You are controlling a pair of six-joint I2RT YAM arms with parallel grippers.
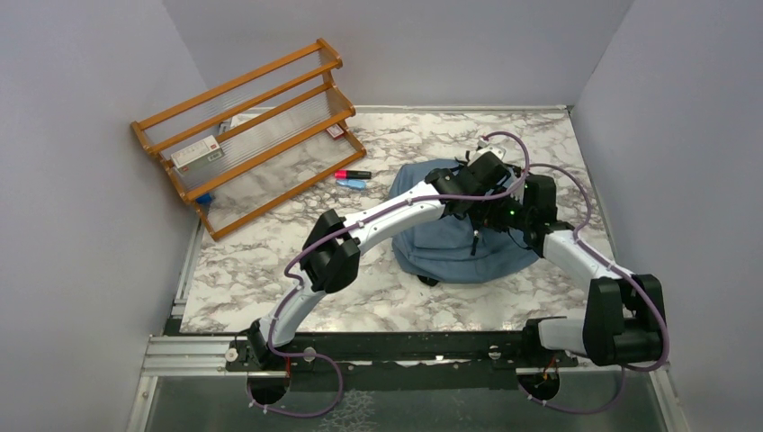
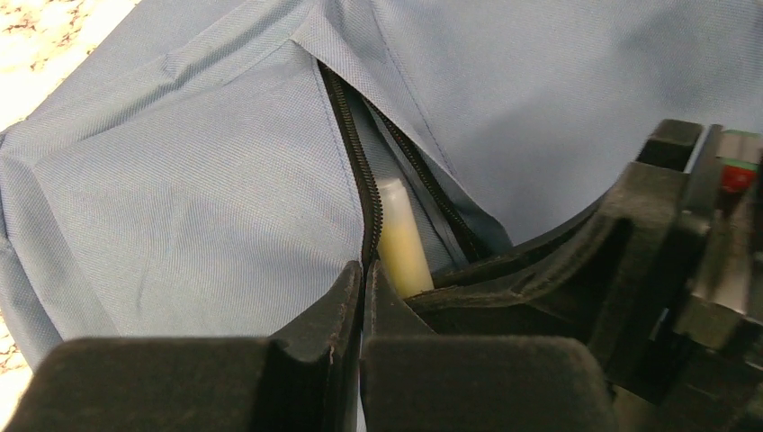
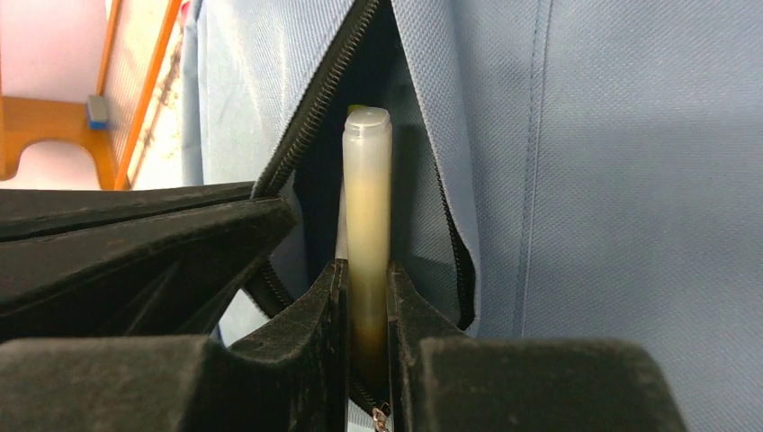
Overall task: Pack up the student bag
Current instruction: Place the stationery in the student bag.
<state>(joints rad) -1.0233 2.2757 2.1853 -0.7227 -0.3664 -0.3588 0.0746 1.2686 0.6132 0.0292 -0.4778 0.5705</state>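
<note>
While your left gripper (image 2: 363, 274) pinches open the zipper lip (image 2: 346, 126) of the soft dusty-blue fabric backpack (image 2: 198, 198), your right gripper (image 3: 367, 270) clamps a translucent yellowish plastic marker (image 3: 367, 180) aimed into that gap.

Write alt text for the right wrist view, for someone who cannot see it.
The right claw grips a pale yellow marker, its far end at the unzipped opening of a blue bag. A wooden rack shows in the upper left corner.
</note>
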